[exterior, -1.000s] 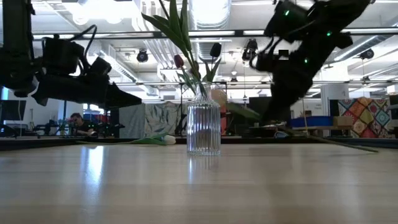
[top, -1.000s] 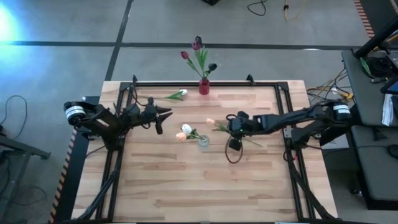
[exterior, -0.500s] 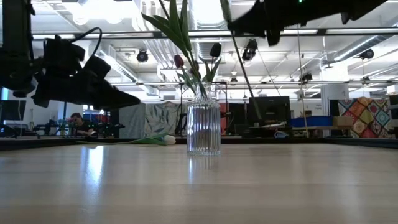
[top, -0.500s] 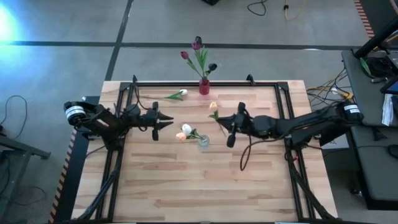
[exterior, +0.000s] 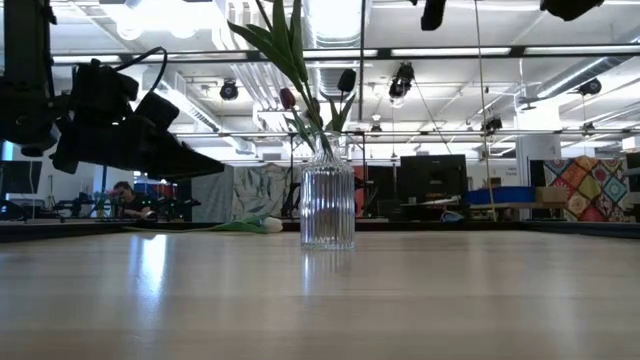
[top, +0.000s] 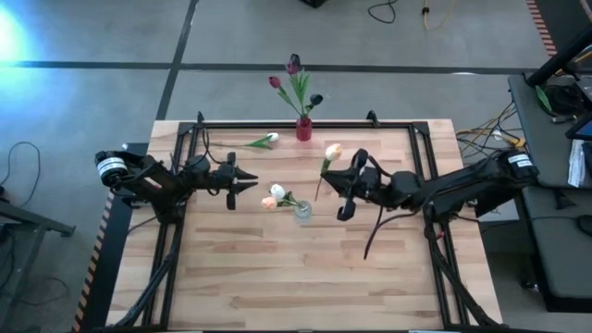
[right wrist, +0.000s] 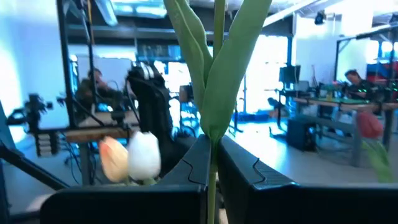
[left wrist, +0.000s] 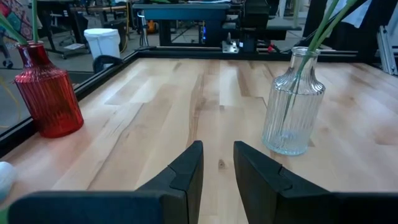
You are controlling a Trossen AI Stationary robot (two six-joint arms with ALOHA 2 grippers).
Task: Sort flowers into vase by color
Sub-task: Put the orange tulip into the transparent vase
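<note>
Right gripper (top: 344, 191) pinches peach tulip (top: 333, 150) stem mid-tabletop; stem may miss clear vase (top: 302, 211) neck, tipping it. Left gripper (top: 242, 182) idle, jaws slightly apart, empty

Robotics lab or open workshop hall, not a home. Wooden table (top: 305, 268) on a black metal frame (top: 162, 254) stands on bare grey concrete floor (top: 111, 37) marked with dark tape lines (top: 92, 64). Loose cables (top: 388, 11) lie on the floor; more wiring beside a dark bench (top: 555, 176) at the right. Low view: exposed ceiling with long strip lights (exterior: 450, 51), ducts and hanging fixtures, monitors (exterior: 430, 175) and workstations in the background, a colourful patterned panel (exterior: 585, 180). A person (exterior: 125, 196) sits at a desk far behind. Right wrist view shows more desks, screens (right wrist: 289, 78) and another seated person (right wrist: 96, 84).
</note>
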